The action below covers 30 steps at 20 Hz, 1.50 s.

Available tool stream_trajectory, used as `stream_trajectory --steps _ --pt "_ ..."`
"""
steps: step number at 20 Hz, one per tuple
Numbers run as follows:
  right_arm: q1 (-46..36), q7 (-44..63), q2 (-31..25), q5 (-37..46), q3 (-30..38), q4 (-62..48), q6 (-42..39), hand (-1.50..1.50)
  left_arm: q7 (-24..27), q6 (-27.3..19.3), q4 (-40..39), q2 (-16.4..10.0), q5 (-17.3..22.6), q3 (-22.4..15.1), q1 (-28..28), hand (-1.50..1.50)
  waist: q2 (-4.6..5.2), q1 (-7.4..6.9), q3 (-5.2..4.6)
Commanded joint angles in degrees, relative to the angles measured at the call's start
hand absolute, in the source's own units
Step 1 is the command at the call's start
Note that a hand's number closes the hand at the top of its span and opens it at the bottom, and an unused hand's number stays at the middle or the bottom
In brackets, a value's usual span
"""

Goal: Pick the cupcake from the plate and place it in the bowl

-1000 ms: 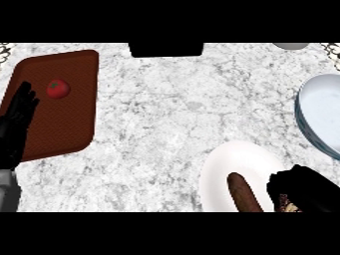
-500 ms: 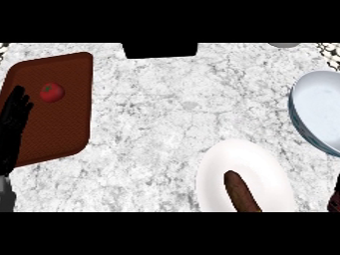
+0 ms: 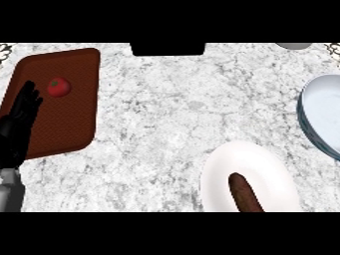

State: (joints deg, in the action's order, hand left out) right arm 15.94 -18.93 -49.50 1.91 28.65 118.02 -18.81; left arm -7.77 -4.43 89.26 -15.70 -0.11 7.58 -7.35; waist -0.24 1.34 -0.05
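Observation:
A white plate (image 3: 264, 164) lies at the lower right of the marble counter, and on it rests a long brown piece of food (image 3: 245, 192) that runs to the lower edge. To the right, partly cut by the view's edge, stands a pale blue-grey bowl (image 3: 333, 119) with nothing in it. My left hand (image 3: 12, 132) rests open at the left edge, fingers up, over the edge of a brown cutting board. My right hand shows nowhere in view.
A brown cutting board (image 3: 62, 114) lies at the left with a small red tomato (image 3: 58, 87) on it. A dark block (image 3: 167, 49) sits at the counter's far edge, and a grey round thing (image 3: 295, 46) at the top right.
My right hand, down beside the plate a second ago, has gone out of view at the lower right. The whole view has barely shifted, so plate and bowl sit in nearly the same places in the picture.

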Motion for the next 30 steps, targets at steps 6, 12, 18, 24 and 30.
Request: stream_trajectory --steps 6,12,18,24,30 --pt "-14.91 -3.46 -1.52 1.97 -5.16 -22.03 -4.43 1.5 -3.0 2.0 0.31 -1.1 0.52 0.58 -4.32 0.0 0.45 -2.23 0.09" --pt "-27.03 -7.73 1.87 10.19 -14.16 -36.35 -1.39 1.5 -1.63 1.32 -0.89 0.67 -0.61 0.01 -3.53 0.0 0.46 -2.34 0.1" --pt "-39.87 -14.27 5.22 16.51 -17.75 -53.63 2.32 1.5 1.61 1.72 -1.01 1.85 -1.5 -0.4 -0.99 0.0 0.46 -2.34 0.08" --pt "-42.46 -8.18 4.38 27.72 -24.61 -66.48 4.27 1.5 -0.25 3.35 0.88 1.0 -0.51 -0.8 -1.55 0.0 0.98 -4.6 0.16" --pt "-49.95 -26.07 2.57 30.26 -25.65 -84.32 0.76 -1.5 0.22 1.12 -3.02 2.14 -2.51 -0.87 -4.99 0.0 1.04 -3.52 0.21"
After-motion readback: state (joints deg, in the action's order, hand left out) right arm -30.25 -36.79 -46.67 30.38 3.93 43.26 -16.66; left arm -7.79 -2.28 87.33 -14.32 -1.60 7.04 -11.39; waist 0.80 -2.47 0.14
